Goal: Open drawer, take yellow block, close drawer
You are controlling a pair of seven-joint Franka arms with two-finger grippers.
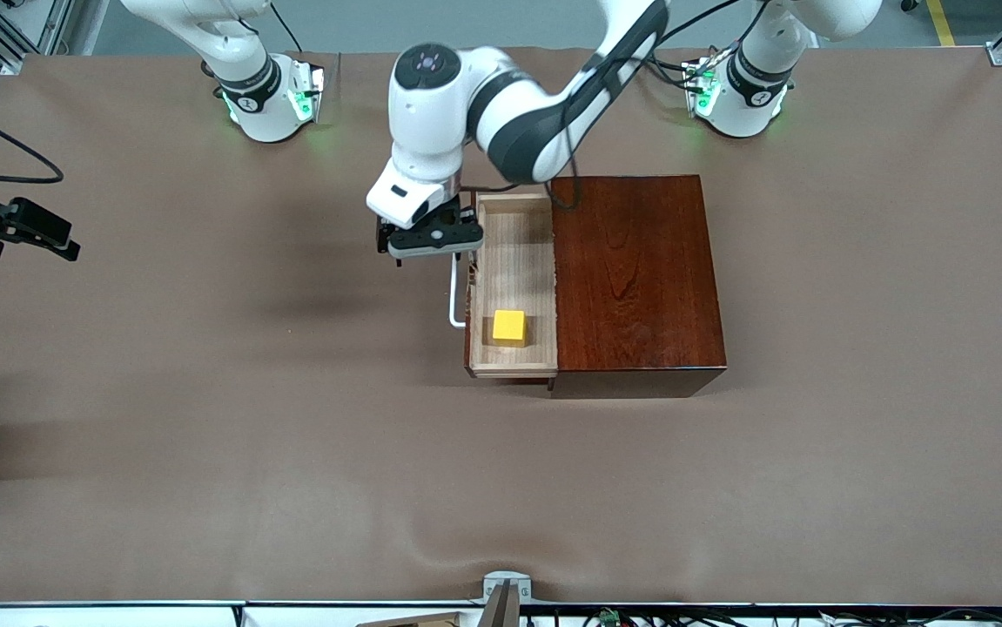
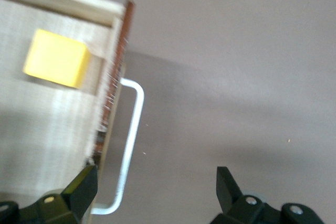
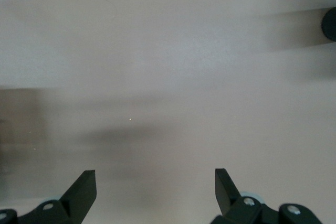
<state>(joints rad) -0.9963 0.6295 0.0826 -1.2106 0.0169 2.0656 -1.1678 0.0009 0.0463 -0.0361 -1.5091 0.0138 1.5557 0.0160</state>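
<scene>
The dark reddish-brown wooden box stands mid-table. Its drawer is pulled out toward the right arm's end and shows its light wood floor. The yellow block lies in the drawer at the end nearer to the front camera. It also shows in the left wrist view. My left gripper is open over the end of the white handle that is farther from the front camera. In the left wrist view the handle runs between the open fingers of the left gripper, ungripped. My right gripper is open and empty over bare table.
Brown cloth covers the whole table. My black right gripper with a cable hangs over the right arm's end of the table. A dark round object shows at the edge of the right wrist view.
</scene>
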